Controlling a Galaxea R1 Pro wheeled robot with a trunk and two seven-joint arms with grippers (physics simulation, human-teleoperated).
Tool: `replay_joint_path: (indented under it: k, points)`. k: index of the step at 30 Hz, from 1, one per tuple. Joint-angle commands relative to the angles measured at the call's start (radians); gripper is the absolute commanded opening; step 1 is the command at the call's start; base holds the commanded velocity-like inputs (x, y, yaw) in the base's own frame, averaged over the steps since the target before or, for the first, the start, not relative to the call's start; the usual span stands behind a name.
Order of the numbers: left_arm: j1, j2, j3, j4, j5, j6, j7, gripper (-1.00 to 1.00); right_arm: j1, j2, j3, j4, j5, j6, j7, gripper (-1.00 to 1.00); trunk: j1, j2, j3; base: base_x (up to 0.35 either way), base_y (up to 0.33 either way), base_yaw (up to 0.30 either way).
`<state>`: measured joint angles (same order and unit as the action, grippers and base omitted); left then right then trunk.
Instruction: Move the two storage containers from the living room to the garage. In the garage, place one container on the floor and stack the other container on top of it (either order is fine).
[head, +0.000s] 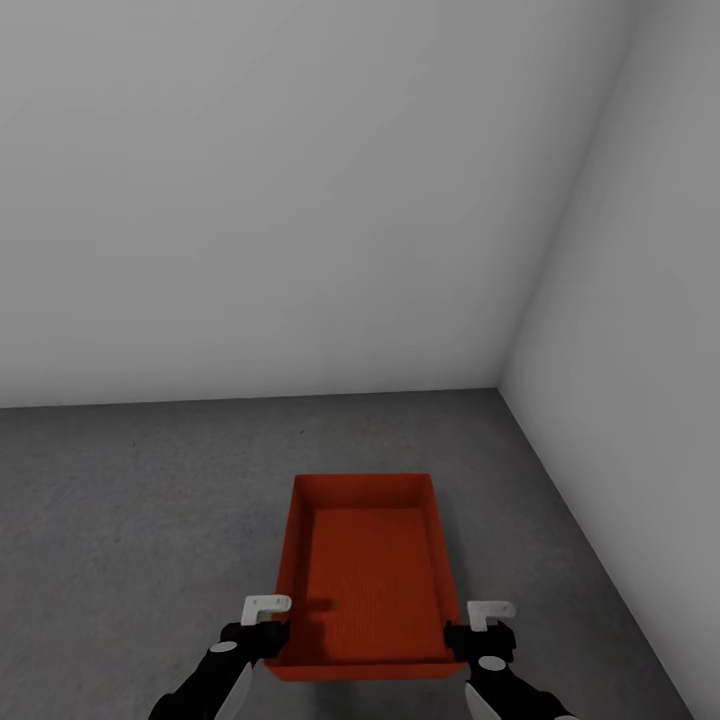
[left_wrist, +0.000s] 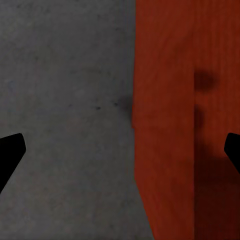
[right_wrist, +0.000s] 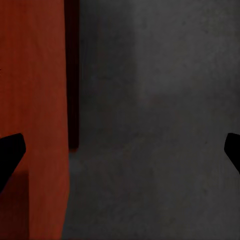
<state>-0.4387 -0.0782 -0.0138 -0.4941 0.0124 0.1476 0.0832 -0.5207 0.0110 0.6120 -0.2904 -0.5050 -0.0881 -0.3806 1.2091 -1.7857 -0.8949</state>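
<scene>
Orange-red shallow rectangular bin (head: 365, 570) sits lower centre on grey concrete floor (head: 130, 500); left gripper (head: 262, 622) and right gripper (head: 482, 625) spread apart astride its side walls

Even, soft light in head view, no visible source; white walls (head: 300, 200) shade gently to grey toward the corner, no glare. Floor (head: 120, 520) matte, mottled, no hard shadows. Small dark shadow patch inside the orange container (head: 365, 560) near its left wall. Render a bit soft w/ slight compression blockiness. Wrist views dimmer, blurry; right wrist view darkest, w/ a dark shadow band along the container wall (right_wrist: 35, 100)
</scene>
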Motion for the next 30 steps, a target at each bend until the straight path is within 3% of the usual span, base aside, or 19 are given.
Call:
replay_joint_path:
  k: [1,30]
  points:
    - [0.0,0.0,-0.002,-0.002,0.001,0.006,0.004,1.0,-0.001,0.0,0.008,0.001,-0.011,-0.005,-0.004,1.0,0.0,0.0,-0.001,0.0,0.0,0.0]
    - [0.0,0.0,0.004,-0.005,0.001,0.017,0.0,1.0,-0.001,0.0,0.008,0.001,-0.01,-0.005,-0.004,1.0,-0.008,0.014,0.006,0.0,0.0,0.0]
